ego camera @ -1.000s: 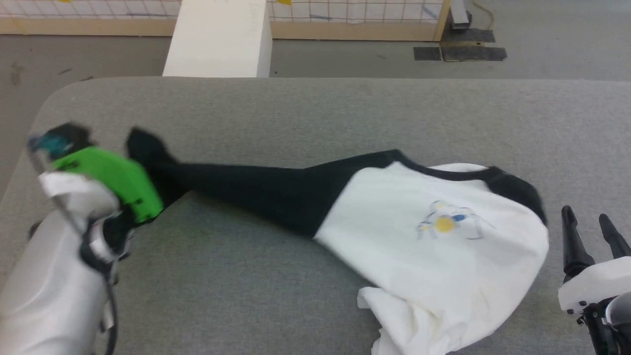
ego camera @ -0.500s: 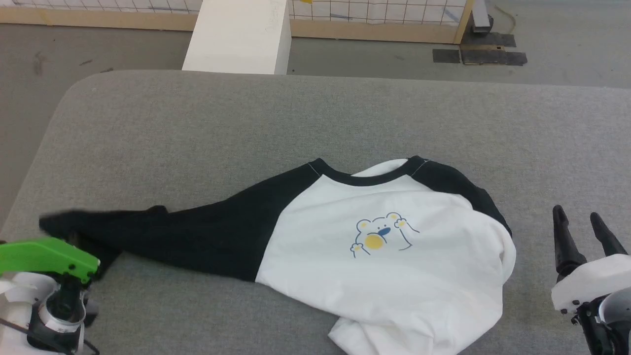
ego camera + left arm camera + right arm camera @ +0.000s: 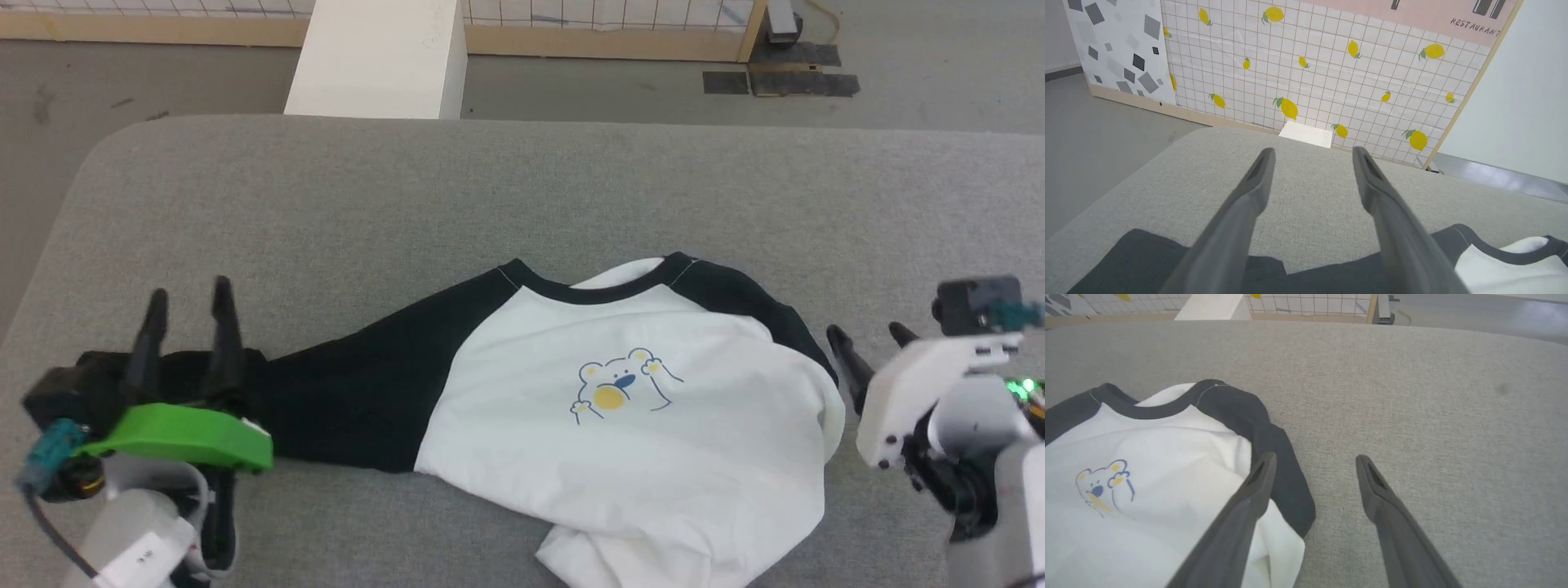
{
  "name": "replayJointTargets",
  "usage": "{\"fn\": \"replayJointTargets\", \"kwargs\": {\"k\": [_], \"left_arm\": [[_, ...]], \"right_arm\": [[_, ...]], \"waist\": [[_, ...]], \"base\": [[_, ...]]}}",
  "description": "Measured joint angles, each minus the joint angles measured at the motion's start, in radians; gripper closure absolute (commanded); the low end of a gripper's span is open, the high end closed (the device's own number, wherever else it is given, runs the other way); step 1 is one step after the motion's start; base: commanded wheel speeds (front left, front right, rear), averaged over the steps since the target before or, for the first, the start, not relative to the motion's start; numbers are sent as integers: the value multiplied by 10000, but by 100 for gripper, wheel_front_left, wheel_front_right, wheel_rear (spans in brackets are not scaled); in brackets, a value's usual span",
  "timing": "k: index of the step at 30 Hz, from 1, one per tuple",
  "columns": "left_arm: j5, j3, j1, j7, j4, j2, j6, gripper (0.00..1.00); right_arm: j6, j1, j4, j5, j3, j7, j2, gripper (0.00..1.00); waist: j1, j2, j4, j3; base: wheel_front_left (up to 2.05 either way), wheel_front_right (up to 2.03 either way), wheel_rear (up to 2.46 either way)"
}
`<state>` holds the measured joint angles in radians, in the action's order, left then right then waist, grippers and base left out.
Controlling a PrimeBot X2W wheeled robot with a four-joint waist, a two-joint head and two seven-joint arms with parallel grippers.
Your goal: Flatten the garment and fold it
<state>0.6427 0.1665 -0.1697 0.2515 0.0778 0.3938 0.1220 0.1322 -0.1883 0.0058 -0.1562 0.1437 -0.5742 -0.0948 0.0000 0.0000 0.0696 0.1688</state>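
Shirt (image 3: 522,433) lies print-up mid grey surface (image 3: 490,188). One black sleeve (image 3: 343,400) is stretched toward robot's left; hem is rumpled at near edge. L hand (image 3: 188,292): wide, empty, over sleeve end. R hand (image 3: 865,331): wide, empty, just beside shirt's other shoulder.

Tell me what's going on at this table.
A two-armed robot is laying out a white raglan shirt with black sleeves on a grey padded table. One sleeve lies stretched toward the left hand, which hangs open over its end. The right hand, open too, sits beside the other shoulder. The hem is bunched; nothing is folded yet.
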Motion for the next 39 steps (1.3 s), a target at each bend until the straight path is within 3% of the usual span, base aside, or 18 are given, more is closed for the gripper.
{"fn": "replayJointTargets", "kwargs": {"k": [4,8,12,16,17,18,25,33,36,37,39], "left_arm": [[-596,272,1,25,221,-265,-249,0],[-871,167,-45,46,316,-598,-349,0],[-1133,0,-62,54,431,-846,-506,0],[-1267,-153,-72,56,573,-1041,-671,0],[-1273,-198,-75,56,608,-1089,-702,0],[-1315,-234,-74,56,623,-1124,-736,0],[-1421,-558,-72,56,690,-1360,-928,0],[-1630,-681,-77,56,750,-1465,-1091,0],[-1634,-725,-97,56,809,-1469,-1139,0],[-1634,-731,-106,56,853,-1473,-1152,0],[-1634,-731,-110,56,943,-1496,-1185,0]], "right_arm": [[-2,-991,320,188,-698,-1952,-752,0],[-2,-1554,738,71,-1593,-3244,-1170,0],[0,-1645,1166,-213,-2215,-3848,-1296,0],[0,-1645,1459,-314,-2309,-3745,-1356,0],[0,-1645,1549,-314,-2242,-3649,-1350,63],[0,-1646,1603,-313,-2169,-3503,-1354,100],[0,-2285,1572,-94,-922,-2721,-1714,100],[0,-3142,1661,1499,658,-2669,-2926,100],[0,-3121,2153,1799,874,-2775,-2842,100],[0,-3110,2268,1843,924,-2700,-2694,0],[2,-3102,2313,1839,968,-2470,-2441,0]], "waist": [[0,0,41,201],[0,0,173,414],[0,0,314,602],[0,0,442,754],[0,0,468,778],[0,0,484,794],[0,0,410,744],[0,0,444,846],[0,0,444,915],[1,0,442,905],[0,0,442,850]], "base": [[0,0,0],[0,0,0],[0,0,0],[0,0,0],[0,0,0],[0,0,0],[0,0,0],[0,0,0],[0,0,0],[0,0,0],[0,0,0]]}}
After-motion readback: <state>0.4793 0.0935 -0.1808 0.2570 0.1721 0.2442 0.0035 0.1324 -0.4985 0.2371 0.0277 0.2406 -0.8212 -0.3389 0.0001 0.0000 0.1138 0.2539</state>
